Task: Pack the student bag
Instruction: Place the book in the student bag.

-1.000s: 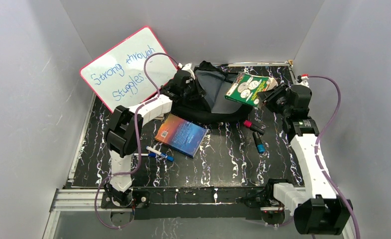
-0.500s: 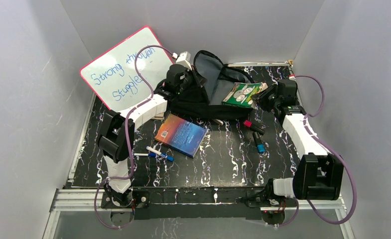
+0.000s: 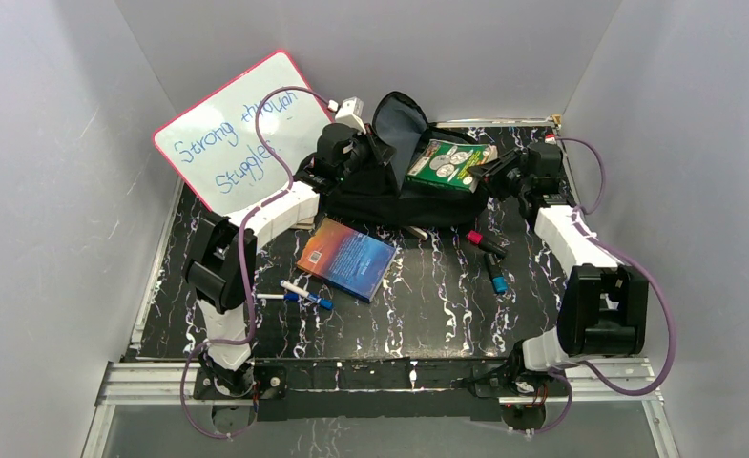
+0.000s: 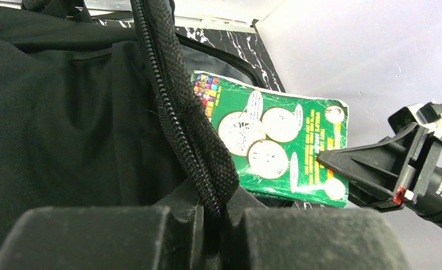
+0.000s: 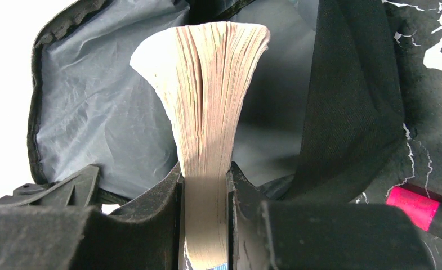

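**Desk:** Where is the student bag?

**Photographer:** At the far middle of the table. The left gripper has its jaws clamped on the zippered rim, holding the bag open.

**Desk:** And the right gripper?

**Photographer:** Its jaws are closed on a green book, held at the bag's mouth. In my judgement, the rim should be lifted high and the book slid in flat, clear of the zipper, before release.

**Desk:** How does the bag look?

**Photographer:** Black, soft and slumped, with grey lining showing inside the gaping flap.
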